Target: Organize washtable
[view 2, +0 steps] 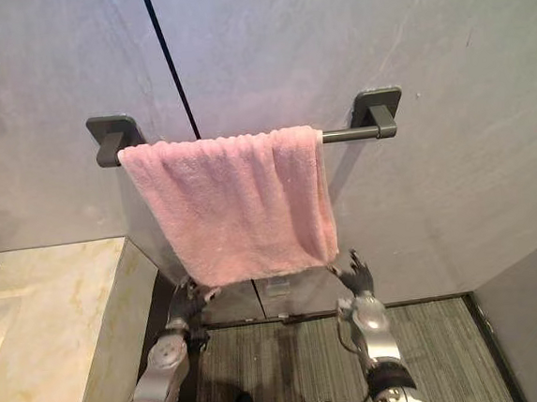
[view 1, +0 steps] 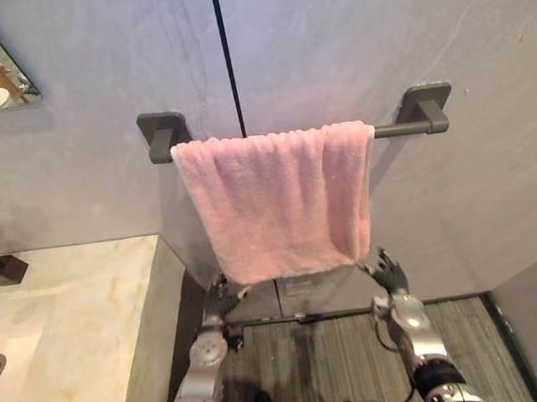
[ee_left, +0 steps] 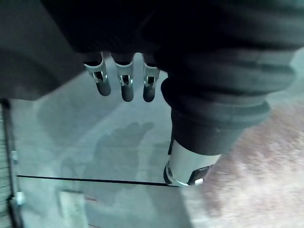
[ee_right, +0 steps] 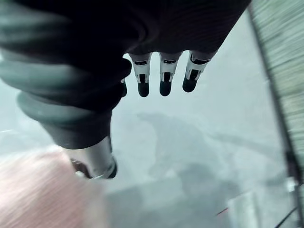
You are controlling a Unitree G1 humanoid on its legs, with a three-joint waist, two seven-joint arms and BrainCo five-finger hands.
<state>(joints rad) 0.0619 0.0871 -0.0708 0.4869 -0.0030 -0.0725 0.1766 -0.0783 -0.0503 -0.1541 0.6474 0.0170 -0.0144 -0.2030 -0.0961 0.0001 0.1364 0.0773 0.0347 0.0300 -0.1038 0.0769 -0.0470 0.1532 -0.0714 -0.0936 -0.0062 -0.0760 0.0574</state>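
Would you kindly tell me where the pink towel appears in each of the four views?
Left eye view: pink towel in the centre, draped over the dark bar.
Right eye view: towel left of centre, on the same bar.
Left wrist view: pink blur past the left hand.
Right wrist view: pink blur past the right hand.
Shared landmark: the grey wall behind it.
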